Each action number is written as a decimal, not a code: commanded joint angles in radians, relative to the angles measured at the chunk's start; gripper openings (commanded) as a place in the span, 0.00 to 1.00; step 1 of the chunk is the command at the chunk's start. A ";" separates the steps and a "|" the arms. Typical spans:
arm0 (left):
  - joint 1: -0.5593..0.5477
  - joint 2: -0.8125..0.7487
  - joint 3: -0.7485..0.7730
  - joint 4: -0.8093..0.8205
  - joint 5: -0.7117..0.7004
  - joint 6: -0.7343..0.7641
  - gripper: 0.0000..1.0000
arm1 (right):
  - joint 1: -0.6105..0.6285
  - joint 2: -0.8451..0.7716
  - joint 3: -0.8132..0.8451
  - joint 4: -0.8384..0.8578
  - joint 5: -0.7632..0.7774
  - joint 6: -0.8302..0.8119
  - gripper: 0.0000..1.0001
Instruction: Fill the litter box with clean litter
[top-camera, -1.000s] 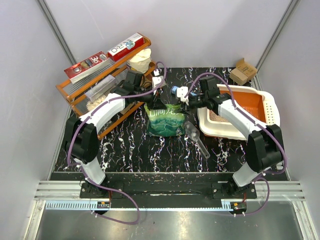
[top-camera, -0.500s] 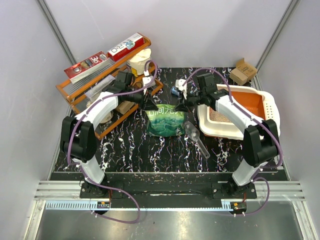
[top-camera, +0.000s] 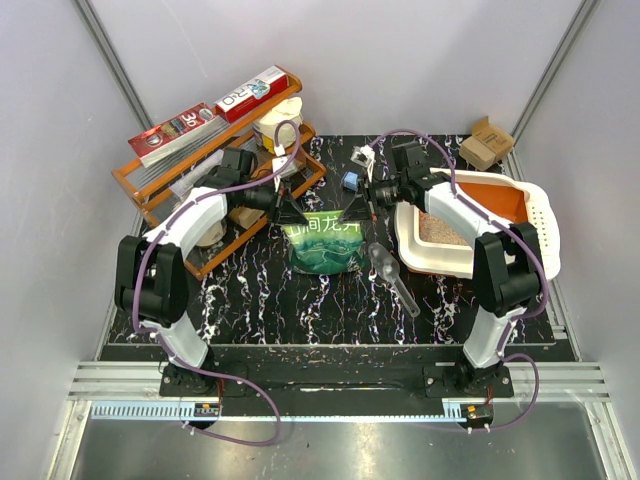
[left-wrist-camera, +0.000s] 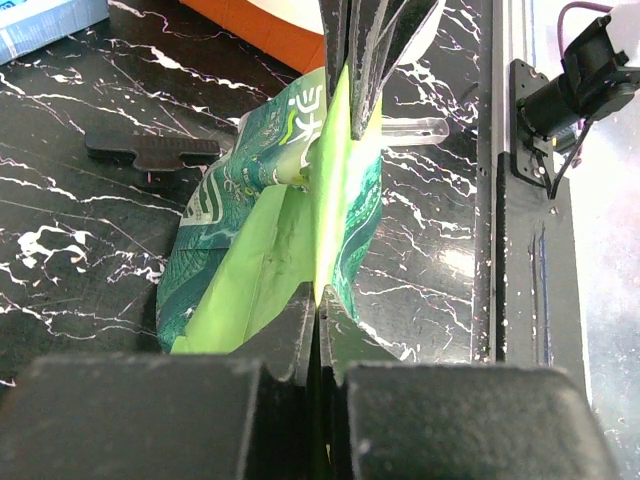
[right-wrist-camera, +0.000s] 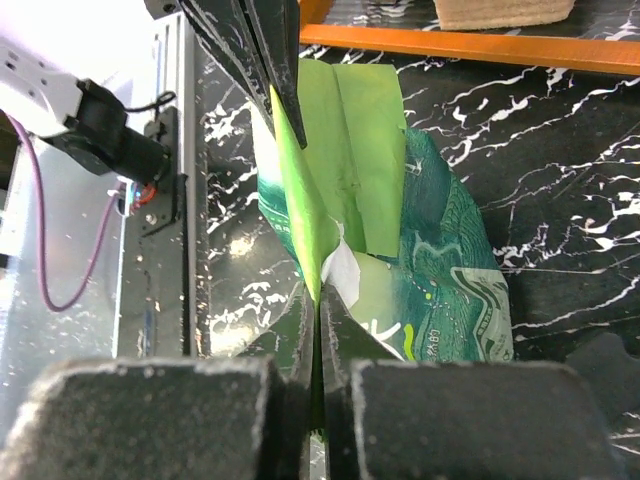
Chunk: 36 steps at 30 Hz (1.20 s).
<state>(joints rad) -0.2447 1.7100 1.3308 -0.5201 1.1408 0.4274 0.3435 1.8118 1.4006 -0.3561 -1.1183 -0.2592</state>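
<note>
A lab test booth: plain white wall panels (top-camera: 350, 60), aluminium rails (top-camera: 300, 385), marbled black tabletop (top-camera: 260, 300).

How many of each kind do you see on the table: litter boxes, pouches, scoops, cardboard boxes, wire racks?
litter box: 1
green pouch: 1
clear scoop: 1
cardboard box: 1
orange wire rack: 1
Total: 5

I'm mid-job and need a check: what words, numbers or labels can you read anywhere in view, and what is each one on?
"30": on the flat red box lying on top of the orange rack.
"RO": large letters on the red-and-white box beside it; the rest is too blurred to read.
Green pouch: white characters, too small and creased to read in any view.
Cardboard box: no readable text.
</note>
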 joint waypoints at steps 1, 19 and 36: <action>0.093 -0.075 -0.008 -0.051 0.020 -0.033 0.00 | -0.060 -0.017 0.029 0.147 -0.066 0.225 0.00; 0.079 -0.055 -0.022 -0.159 -0.038 0.160 0.25 | -0.037 -0.012 0.017 0.135 -0.011 0.199 0.00; 0.081 -0.076 -0.007 -0.129 -0.015 0.083 0.00 | 0.123 -0.011 0.213 -0.230 0.123 -0.480 0.64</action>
<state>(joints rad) -0.1699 1.6817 1.3193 -0.6598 1.1088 0.5220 0.3954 1.8259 1.6024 -0.5014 -1.0309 -0.5575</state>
